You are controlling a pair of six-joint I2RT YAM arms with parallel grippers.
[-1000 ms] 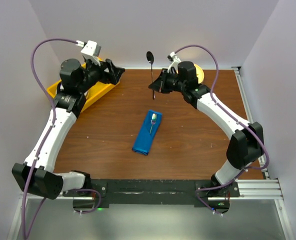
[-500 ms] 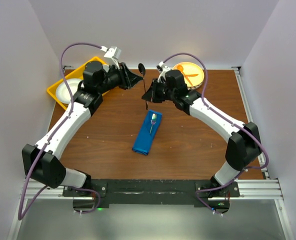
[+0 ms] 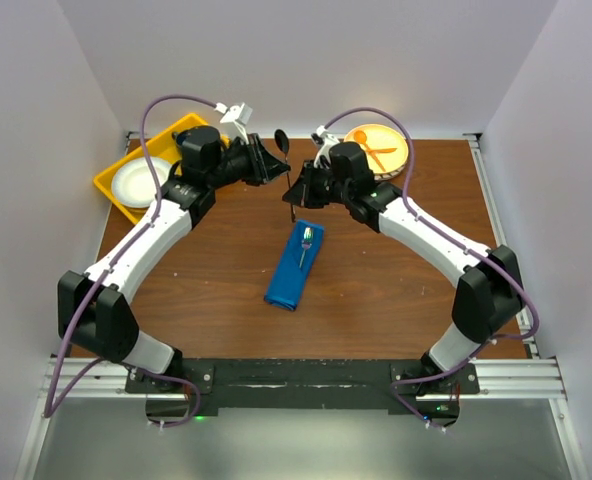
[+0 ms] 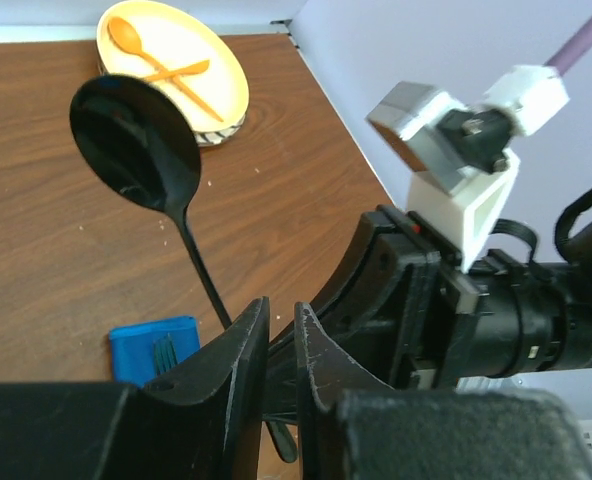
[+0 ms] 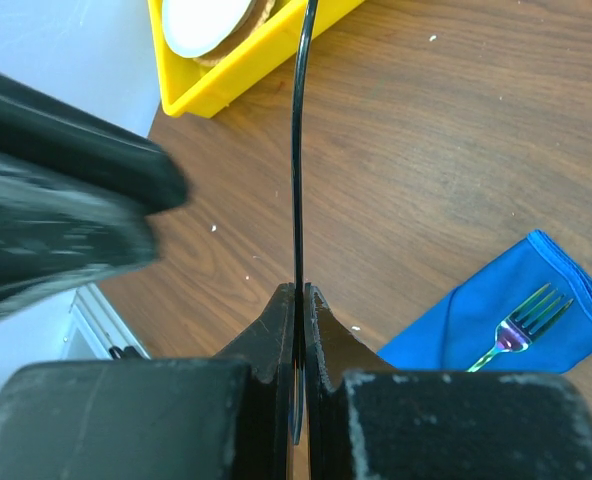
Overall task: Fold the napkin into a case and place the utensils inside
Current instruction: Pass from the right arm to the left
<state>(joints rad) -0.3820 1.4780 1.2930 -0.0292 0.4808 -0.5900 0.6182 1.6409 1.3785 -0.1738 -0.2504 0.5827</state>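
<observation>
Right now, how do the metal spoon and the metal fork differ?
The spoon is held in the air, bowl up, its handle pinched by the fingers of the right gripper; the fork lies tucked in the blue case. The spoon reads dark; the fork shows a green-purple sheen. Both are slim and glossy.

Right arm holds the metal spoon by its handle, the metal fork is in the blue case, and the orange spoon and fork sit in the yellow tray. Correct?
Not quite: the orange spoon and fork lie on the round plate at the far right, not in the yellow tray, which holds a white plate. The top view shows it. The rest stands.
</observation>
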